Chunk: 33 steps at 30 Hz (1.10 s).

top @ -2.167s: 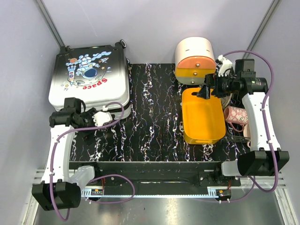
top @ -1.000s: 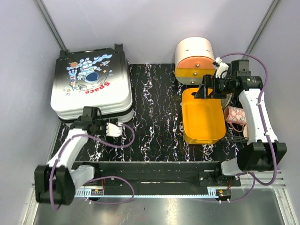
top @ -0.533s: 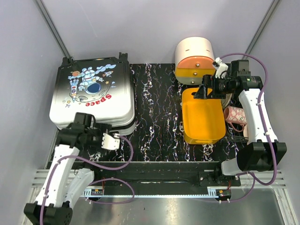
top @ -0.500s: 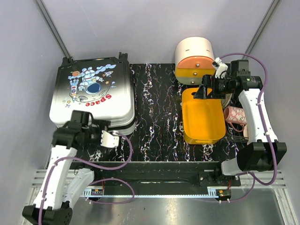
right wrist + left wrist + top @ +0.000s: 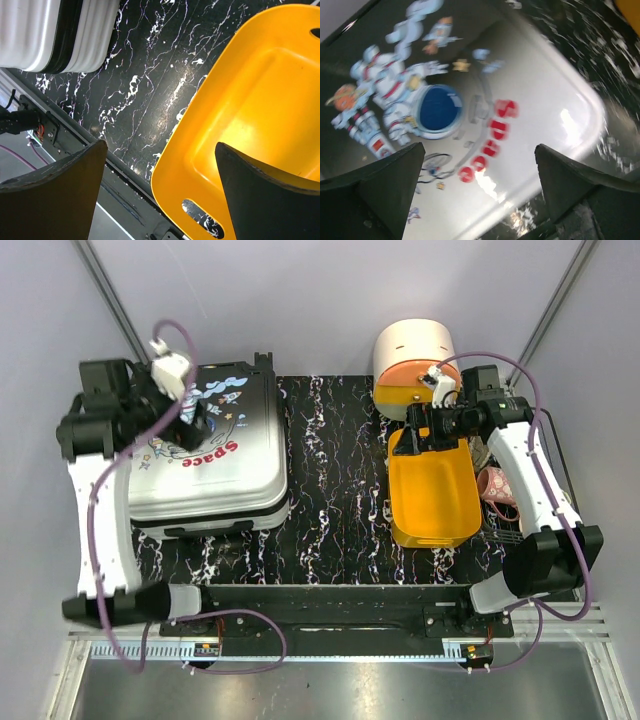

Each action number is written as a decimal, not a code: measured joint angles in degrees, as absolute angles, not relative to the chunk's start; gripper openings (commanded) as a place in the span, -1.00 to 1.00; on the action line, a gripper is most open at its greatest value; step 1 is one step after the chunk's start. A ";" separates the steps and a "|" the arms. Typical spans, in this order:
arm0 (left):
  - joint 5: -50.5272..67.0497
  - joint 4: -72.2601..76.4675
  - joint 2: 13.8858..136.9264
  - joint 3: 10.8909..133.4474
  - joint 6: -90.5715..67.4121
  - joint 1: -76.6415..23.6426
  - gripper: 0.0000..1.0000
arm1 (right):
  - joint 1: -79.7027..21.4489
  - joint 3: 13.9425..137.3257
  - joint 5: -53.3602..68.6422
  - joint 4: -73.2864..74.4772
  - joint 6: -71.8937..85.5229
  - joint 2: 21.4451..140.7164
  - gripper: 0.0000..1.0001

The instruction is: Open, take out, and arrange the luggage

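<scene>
Left fingers [image 5: 375, 190] wide apart above the luggage [image 5: 520, 125]

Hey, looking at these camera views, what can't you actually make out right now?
Inside of the luggage: in the top view its shells lie together, so any contents are hidden.
Luggage print: the left wrist view is motion-blurred; only "Space" reads.
Pink mug: in the top view the right arm covers part of it.
Drawer box: in the top view the right end effector overlaps its lower front.
</scene>
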<state>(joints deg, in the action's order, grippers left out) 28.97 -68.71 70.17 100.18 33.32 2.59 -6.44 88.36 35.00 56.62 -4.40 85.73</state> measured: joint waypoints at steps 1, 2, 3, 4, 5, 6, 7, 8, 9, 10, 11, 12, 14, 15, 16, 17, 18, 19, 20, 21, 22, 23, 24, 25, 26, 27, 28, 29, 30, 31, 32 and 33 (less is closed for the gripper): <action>28.69 -67.99 73.38 102.19 30.02 5.39 0.98 | -7.09 88.49 34.83 56.51 -4.51 85.95 0.99; 28.49 -66.87 76.42 104.01 26.96 8.62 0.98 | -7.68 88.49 34.54 56.23 -4.67 86.04 1.00; 28.34 -65.76 79.48 105.58 24.12 11.46 0.97 | -8.23 88.49 34.35 56.14 -4.75 86.06 1.00; 27.88 -64.73 82.63 107.20 21.34 14.55 0.94 | -8.73 88.49 34.04 55.99 -4.86 86.06 0.99; 26.81 -63.44 85.17 108.22 19.18 16.97 0.90 | -9.17 88.49 33.98 55.79 -4.93 86.06 0.99; 25.41 -62.54 87.09 108.95 17.76 18.52 0.84 | -9.54 88.49 33.95 55.59 -5.04 86.06 0.99; 23.44 -61.56 89.08 109.67 16.47 20.27 0.82 | -9.85 88.49 33.98 55.51 -5.10 86.06 0.99; 21.39 -60.69 90.65 110.28 15.75 21.43 0.79 | -10.09 88.49 33.98 55.46 -5.13 86.06 0.99; 19.75 -60.07 91.79 110.74 15.59 22.00 0.78 | -10.24 88.49 34.00 55.40 -5.15 86.06 1.00; 17.96 -59.68 92.95 111.44 15.64 22.33 0.72 | -10.46 88.49 34.00 55.37 -5.19 86.06 0.99; 16.45 -59.48 93.97 112.27 15.84 22.50 0.71 | -10.57 88.49 34.00 55.37 -5.26 86.06 1.00; 15.00 -59.18 95.11 113.25 16.10 22.68 0.70 | -10.70 88.49 34.00 55.37 -5.30 86.06 0.99; 14.13 -58.39 97.19 114.91 16.45 23.51 0.72 | -10.98 88.49 34.00 55.40 -5.32 86.06 0.99; 14.11 -58.15 98.56 115.92 16.45 24.25 0.75 | -11.16 88.49 34.00 55.40 -5.34 86.06 0.99; 14.33 -58.00 99.72 116.77 16.45 25.15 0.80 | -11.29 88.49 34.00 55.40 -5.34 86.06 0.99; 14.83 -57.60 101.16 117.58 16.38 26.30 0.82 | -11.60 88.49 34.00 55.40 -5.34 86.06 0.99; 15.44 -57.32 102.28 118.08 16.45 27.18 0.85 | -11.73 88.49 34.00 55.42 -5.37 86.06 0.99; 16.12 -57.06 103.35 118.34 16.49 27.94 0.87 | -11.94 88.49 34.00 55.42 -5.39 86.06 0.99; 17.08 -57.06 104.40 118.34 16.53 28.75 0.91 | -12.08 88.49 34.00 55.42 -5.43 86.06 0.99; 18.11 -57.23 105.21 118.37 16.58 29.30 0.92 | -12.21 88.49 34.00 55.44 -5.54 86.06 0.99; 19.22 -57.45 106.06 118.34 16.69 29.61 0.93 | -12.29 88.49 34.00 55.44 -5.56 86.06 1.00; 20.34 -57.60 106.80 118.34 16.67 29.63 0.94 | -12.38 88.49 34.02 55.44 -5.58 86.06 0.99; 21.54 -57.71 107.37 118.34 16.67 29.54 0.94 | -12.40 88.49 34.04 55.46 -5.61 86.06 0.99; 22.87 -57.74 107.87 118.21 16.64 29.34 0.94 | -12.43 88.49 34.15 55.46 -5.63 86.06 0.99; 23.92 -57.76 108.14 117.91 16.67 29.23 0.94 | -12.43 88.49 34.20 55.46 -5.65 86.06 1.00; 25.43 -57.76 108.22 117.32 16.62 29.12 0.94 | -12.45 88.49 34.37 55.46 -5.69 86.06 0.99; 25.89 -57.25 108.25 116.75 16.93 28.99 0.93 | -12.45 88.49 34.61 55.48 -5.72 86.06 0.99; 26.61 -56.95 108.25 116.53 16.93 28.99 0.93 | -12.45 88.49 35.00 55.46 -5.72 86.06 0.99; 27.42 -56.82 108.25 116.42 16.86 29.19 0.92 | -12.45 88.49 35.29 55.48 -5.74 86.06 0.99; 28.47 -56.38 108.25 116.05 16.69 29.58 0.92 | -12.45 88.49 35.51 55.51 -5.74 86.06 0.99; 29.39 -55.96 108.25 115.72 16.60 29.89 0.92 | -12.45 88.49 35.66 55.51 -5.76 86.08 0.99; 30.02 -55.77 108.25 115.61 16.51 30.11 0.92 | -12.45 88.49 35.73 55.51 -5.78 86.08 0.99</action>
<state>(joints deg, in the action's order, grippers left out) 30.02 -55.77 108.25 115.61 16.51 30.11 -12.45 88.49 35.73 55.51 -5.78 86.08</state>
